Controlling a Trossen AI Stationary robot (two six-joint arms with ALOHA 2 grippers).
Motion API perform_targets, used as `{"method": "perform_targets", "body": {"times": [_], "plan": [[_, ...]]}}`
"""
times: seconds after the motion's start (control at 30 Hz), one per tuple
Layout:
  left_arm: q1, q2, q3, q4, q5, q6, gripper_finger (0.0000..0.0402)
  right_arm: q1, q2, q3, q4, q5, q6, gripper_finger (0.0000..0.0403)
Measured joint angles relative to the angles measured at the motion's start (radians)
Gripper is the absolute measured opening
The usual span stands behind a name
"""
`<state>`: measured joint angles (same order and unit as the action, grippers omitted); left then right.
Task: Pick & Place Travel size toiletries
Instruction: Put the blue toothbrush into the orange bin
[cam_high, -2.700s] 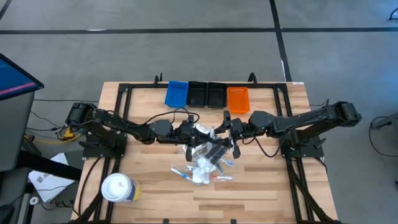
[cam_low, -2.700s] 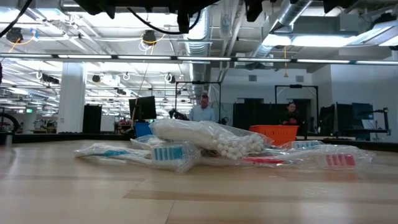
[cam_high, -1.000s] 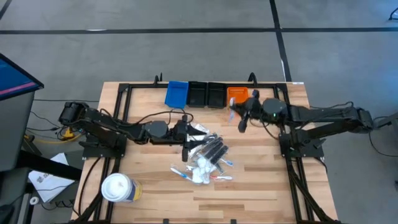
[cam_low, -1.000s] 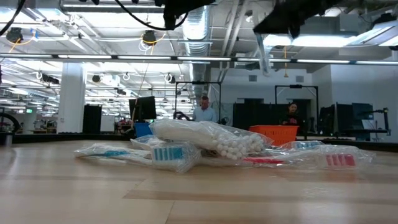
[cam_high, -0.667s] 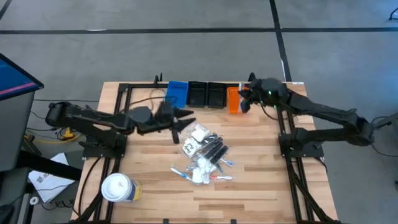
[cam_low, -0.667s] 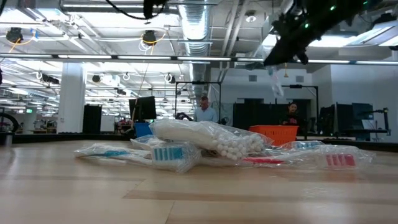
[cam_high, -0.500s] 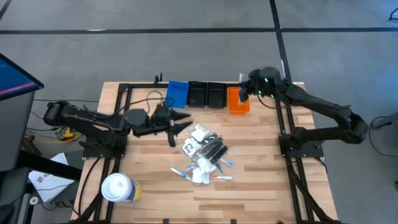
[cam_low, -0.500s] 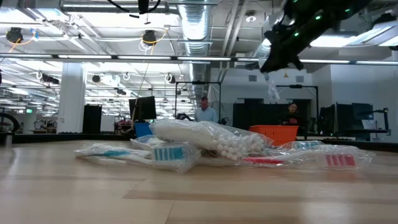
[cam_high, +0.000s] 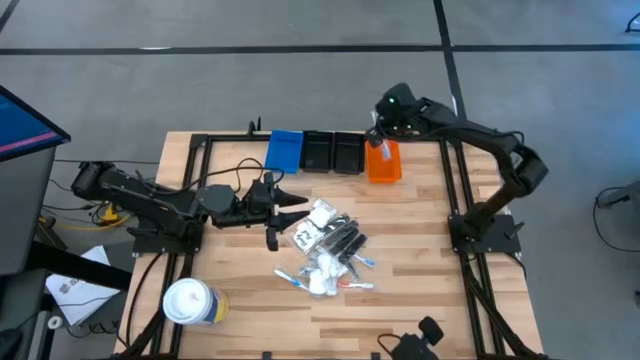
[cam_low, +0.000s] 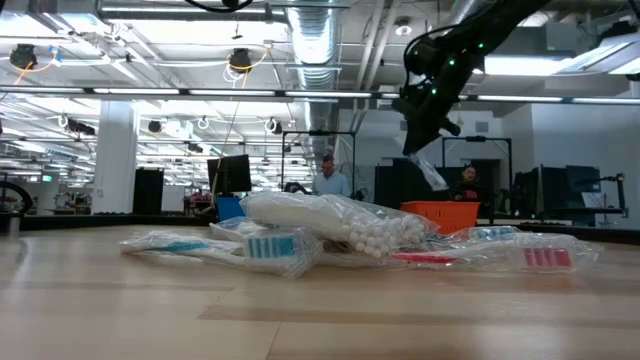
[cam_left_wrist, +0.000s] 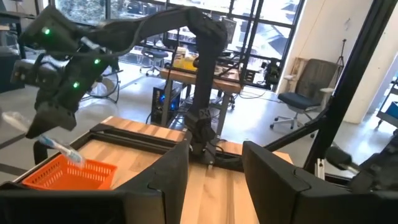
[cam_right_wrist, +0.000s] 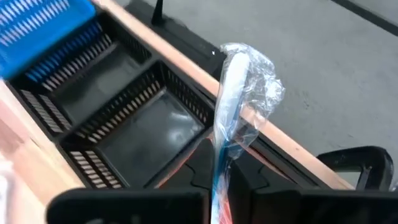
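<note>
The wooden tabletop (cam_high: 420, 250) carries a pile of travel size toiletries (cam_high: 328, 248) at its middle. The left gripper (cam_high: 285, 212) hovers beside the pile, its fingers parted and empty. Above the orange bin (cam_high: 382, 162), the right gripper (cam_high: 378, 133) pinches a bagged toothbrush (cam_right_wrist: 231, 118).

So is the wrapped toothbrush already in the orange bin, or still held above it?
Still held: the right gripper is shut on the wrapped toothbrush, which hangs above the orange bin.
</note>
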<state>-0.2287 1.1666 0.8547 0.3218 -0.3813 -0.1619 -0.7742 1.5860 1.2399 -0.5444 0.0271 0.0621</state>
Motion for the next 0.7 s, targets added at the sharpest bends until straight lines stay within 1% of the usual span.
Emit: {"method": "perform_targets", "body": {"times": [0.1, 0.3, 0.43, 0.6, 0.7], "plan": [[-0.007, 0.000, 0.000, 0.000, 0.000, 0.000, 0.0144, -0.005, 0.018, -0.015, 0.001, 0.022, -0.009, 0.0007], [-0.024, 0.000, 0.000, 0.000, 0.000, 0.000, 0.0144, -0.015, 0.023, -0.071, 0.038, 0.026, 0.007, 0.0014], [-0.030, 0.000, 0.000, 0.001, 0.000, -0.001, 0.0144, -0.027, 0.023, -0.104, 0.066, 0.025, 0.005, 0.0010], [-0.030, 0.000, 0.000, 0.001, 0.000, -0.008, 0.0144, -0.028, 0.023, -0.117, 0.091, 0.026, -0.082, 0.0011], [-0.030, 0.000, 0.000, 0.001, 0.000, -0.010, 0.0144, -0.023, 0.023, -0.117, 0.091, 0.024, -0.092, 0.0014]]}}
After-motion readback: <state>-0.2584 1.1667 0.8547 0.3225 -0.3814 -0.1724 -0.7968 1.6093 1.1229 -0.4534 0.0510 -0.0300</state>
